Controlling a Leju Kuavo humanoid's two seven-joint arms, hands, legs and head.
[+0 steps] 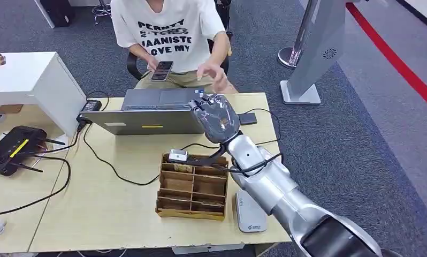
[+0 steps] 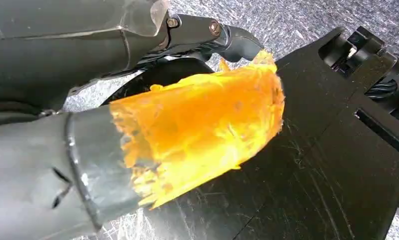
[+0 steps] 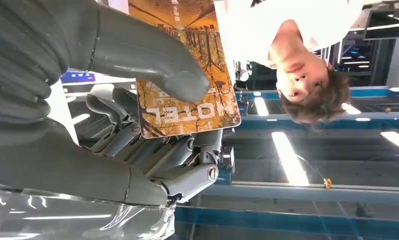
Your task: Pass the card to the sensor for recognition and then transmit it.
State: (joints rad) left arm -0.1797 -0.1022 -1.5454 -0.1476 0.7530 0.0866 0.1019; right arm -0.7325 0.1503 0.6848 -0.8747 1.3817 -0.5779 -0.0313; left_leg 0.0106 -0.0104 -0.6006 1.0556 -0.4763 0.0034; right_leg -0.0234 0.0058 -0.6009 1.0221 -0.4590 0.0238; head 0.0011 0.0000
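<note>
On the worktop [image 1: 109, 214], left of the arm, the cardboard organizer [image 1: 192, 187] is sitting with the arm's small white wrist camera above its far rim. The right robot hand [image 1: 218, 118] is pinching the hotel card [image 3: 187, 75] under its thumb, raised towards the seated person [image 1: 168, 32]. The thin grip risks slipping during handover. The left robot hand is open.

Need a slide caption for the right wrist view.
Right hand holds the hotel card up toward a seated person.
</note>
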